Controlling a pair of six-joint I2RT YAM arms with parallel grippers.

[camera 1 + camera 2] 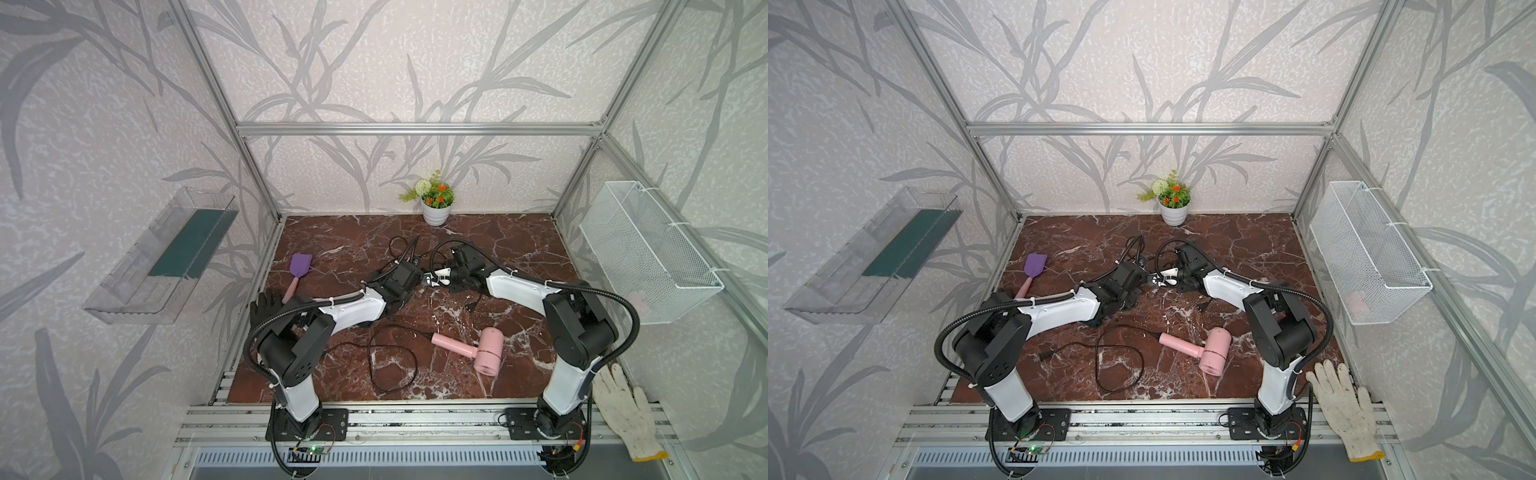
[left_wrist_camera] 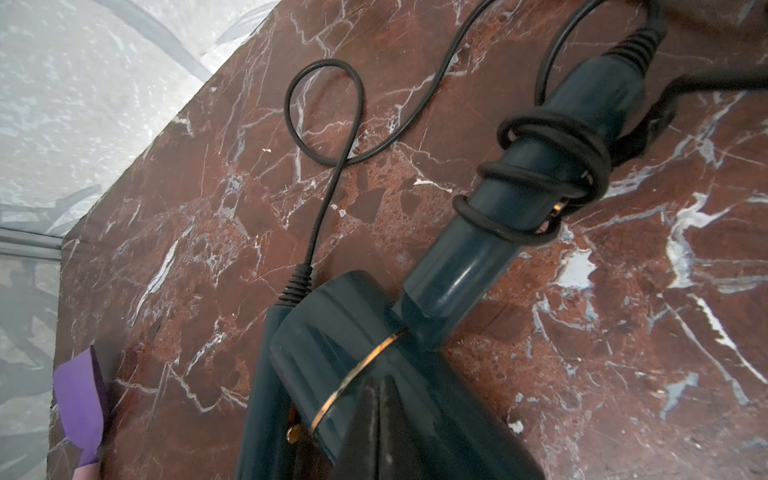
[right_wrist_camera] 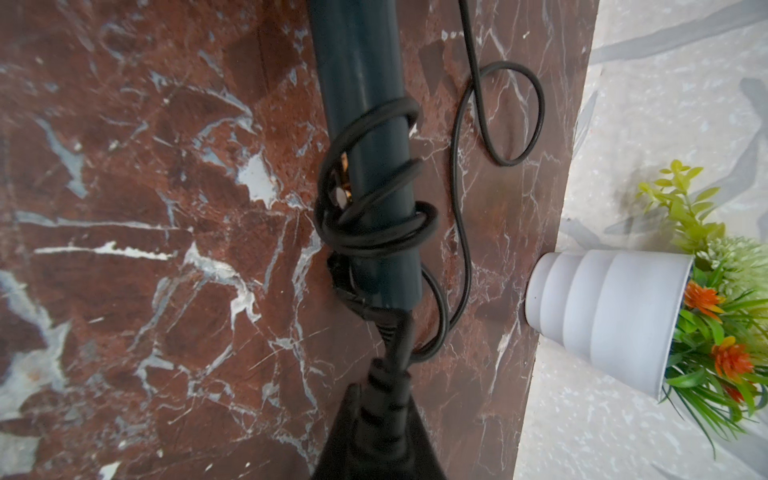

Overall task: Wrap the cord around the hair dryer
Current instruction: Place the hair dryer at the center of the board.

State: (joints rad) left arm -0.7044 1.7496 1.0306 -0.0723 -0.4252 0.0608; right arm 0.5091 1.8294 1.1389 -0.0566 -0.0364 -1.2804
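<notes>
The dark teal plastic hair dryer (image 2: 453,274) lies on the red-brown marble tabletop (image 1: 498,241) toward its back middle, beneath the two meeting arms. Both top views hide it, and only the wrist views show it. A thin gold ring circles its head. Its thick black cord (image 2: 523,173) is coiled several times round the handle, with gold-coloured metal glinting between the coils.

The left gripper (image 2: 382,399) has its fingers pressed together over the dryer's head; whether it pinches anything I cannot tell. The right gripper (image 3: 380,395) is clamped on the thick black cord just past the handle's end. A thinner black cord (image 2: 324,62) loops on the marble beside the handle.

Only the top views show a pink hair dryer (image 1: 488,349) near the front, with a loose black lead (image 1: 400,328) trailing in loops. Of the wrist views, only the right one shows the white ribbed flower pot (image 3: 602,303), and only the left one the purple silicone spatula (image 2: 81,399).
</notes>
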